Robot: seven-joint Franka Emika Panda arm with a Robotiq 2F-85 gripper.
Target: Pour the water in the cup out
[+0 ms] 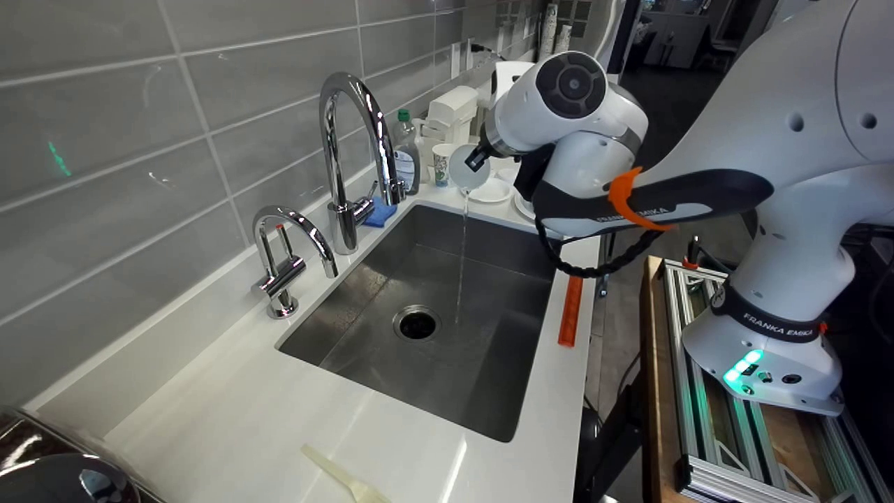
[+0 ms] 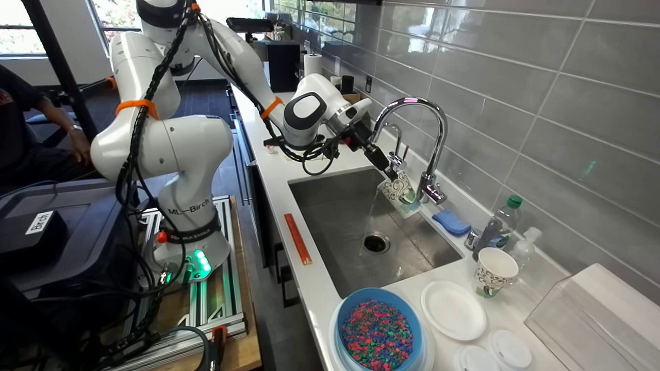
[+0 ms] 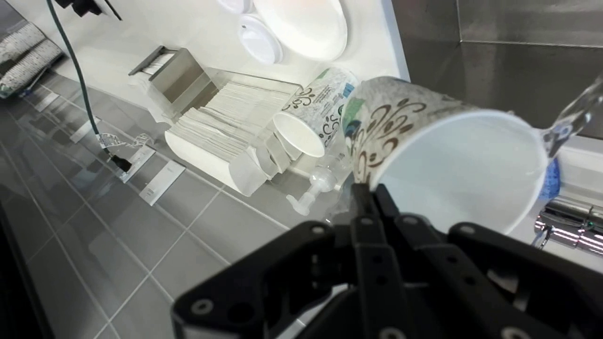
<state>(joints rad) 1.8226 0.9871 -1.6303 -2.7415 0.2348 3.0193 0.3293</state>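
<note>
Grey tiled wall [image 1: 272, 80], white counter [image 1: 230, 391], steel sink [image 1: 419, 381], hand [image 3: 372, 190] clamped on a tilted cup [image 3: 457, 165], water [image 3: 572, 121] streaming out

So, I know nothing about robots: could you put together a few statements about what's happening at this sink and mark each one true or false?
1. The pincer is pinching a patterned paper cup at its rim. True.
2. That cup stands upright. False: it is tipped, and water runs from it into the sink.
3. Another paper cup stands upright on the counter. True.
4. The blue sponge lies in the sink. False: it lies on the counter beside the tall faucet.
5. A blue bowl holds multicoloured pellets. True.
</note>
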